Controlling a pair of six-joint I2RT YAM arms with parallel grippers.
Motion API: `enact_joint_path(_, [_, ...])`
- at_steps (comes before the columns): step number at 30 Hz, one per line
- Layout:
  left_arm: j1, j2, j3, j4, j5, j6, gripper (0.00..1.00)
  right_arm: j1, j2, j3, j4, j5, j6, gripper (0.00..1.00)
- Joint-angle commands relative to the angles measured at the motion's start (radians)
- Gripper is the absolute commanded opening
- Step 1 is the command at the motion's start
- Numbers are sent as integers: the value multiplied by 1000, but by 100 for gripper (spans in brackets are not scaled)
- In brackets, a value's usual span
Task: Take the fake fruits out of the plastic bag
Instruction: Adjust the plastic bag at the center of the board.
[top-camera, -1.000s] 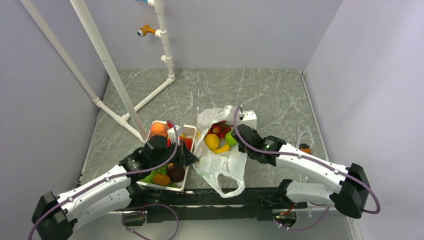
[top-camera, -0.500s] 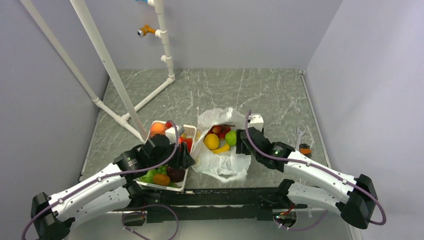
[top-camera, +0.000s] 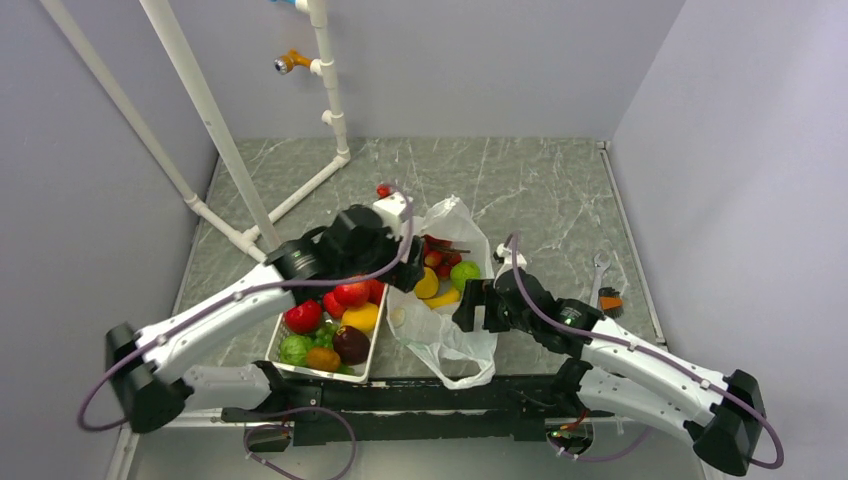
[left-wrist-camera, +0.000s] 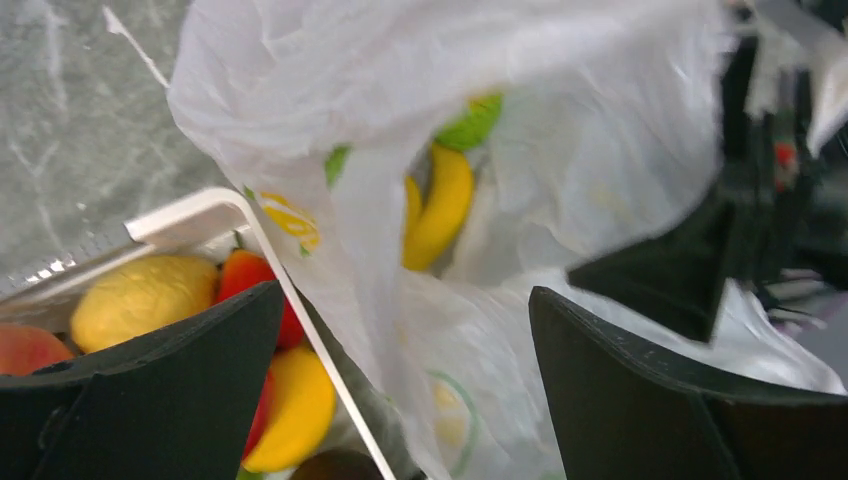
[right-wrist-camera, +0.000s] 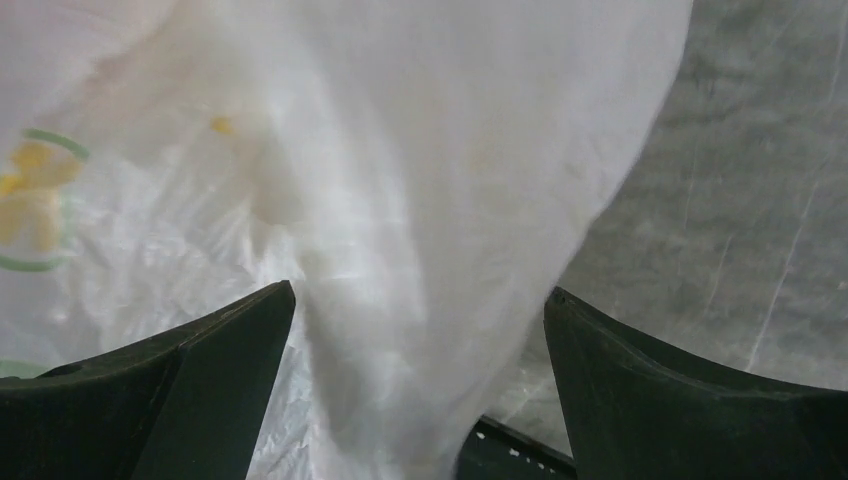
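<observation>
The plastic bag (top-camera: 445, 335) lies slumped on the table with its mouth open toward the near side. Inside it show a yellow-orange round fruit (top-camera: 426, 284), a banana (top-camera: 446, 297), a green round fruit (top-camera: 463, 272) and small red fruits (top-camera: 435, 256). My left gripper (top-camera: 408, 272) hangs open over the bag's left edge, beside the basket. In the left wrist view the bag (left-wrist-camera: 560, 120), banana (left-wrist-camera: 440, 205) and green fruit (left-wrist-camera: 475, 120) lie ahead of the open left gripper (left-wrist-camera: 405, 380). My right gripper (top-camera: 478, 308) stands open at the bag's right side. In the right wrist view a loose fold of bag (right-wrist-camera: 400, 200) sits between the spread fingers of the right gripper (right-wrist-camera: 420, 380).
A white basket (top-camera: 279, 338) of other fruits stands left of the bag; its rim (left-wrist-camera: 200, 215) shows in the left wrist view. A white pipe frame (top-camera: 230, 150) rises at the back left. A wrench (top-camera: 601, 268) lies at the right, and a small red piece (top-camera: 383, 190) sits behind the left arm.
Both grippers have opened and let go of the bag, which slumped. The left arm swung away from me and right to the bag's left edge. The right gripper drew back toward me.
</observation>
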Motion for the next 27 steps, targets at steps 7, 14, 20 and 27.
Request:
enact_joint_path(7, [71, 382, 207, -13, -229, 107, 78, 55, 6, -174, 105, -28, 122, 44])
enact_joint_path(14, [197, 532, 307, 13, -150, 145, 30, 142, 96, -282, 287, 38, 190, 21])
enact_joint_path(20, [252, 589, 452, -5, 0, 220, 11, 204, 162, -217, 242, 148, 213, 17])
enact_joint_path(27, [254, 489, 491, -104, 100, 199, 70, 104, 49, -142, 189, 169, 73, 37])
